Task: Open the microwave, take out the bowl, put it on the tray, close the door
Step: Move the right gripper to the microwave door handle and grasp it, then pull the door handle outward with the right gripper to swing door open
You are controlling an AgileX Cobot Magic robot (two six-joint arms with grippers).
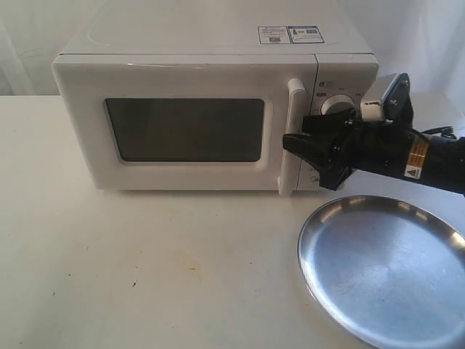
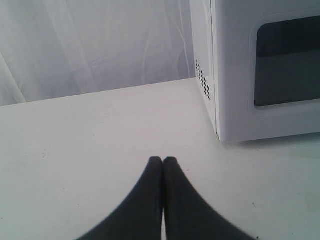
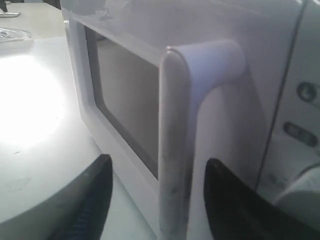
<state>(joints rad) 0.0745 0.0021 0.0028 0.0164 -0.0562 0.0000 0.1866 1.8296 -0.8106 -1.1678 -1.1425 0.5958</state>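
The white microwave (image 1: 196,43) stands at the back of the table with its door (image 1: 185,131) closed. My right gripper (image 1: 294,145) is open at the tall white bar handle (image 1: 293,138). In the right wrist view the handle (image 3: 175,150) stands between the two black fingers (image 3: 95,200), which are apart from it on both sides. The silver tray (image 1: 389,269) lies at the front right, nothing on it. The bowl is hidden. My left gripper (image 2: 162,160) is shut and empty, over the table well short of the microwave, to its front left.
Two round knobs (image 1: 336,105) sit on the control panel right of the handle. A white curtain (image 2: 90,45) hangs behind the table. The white tabletop (image 1: 145,254) spreads in front of the microwave.
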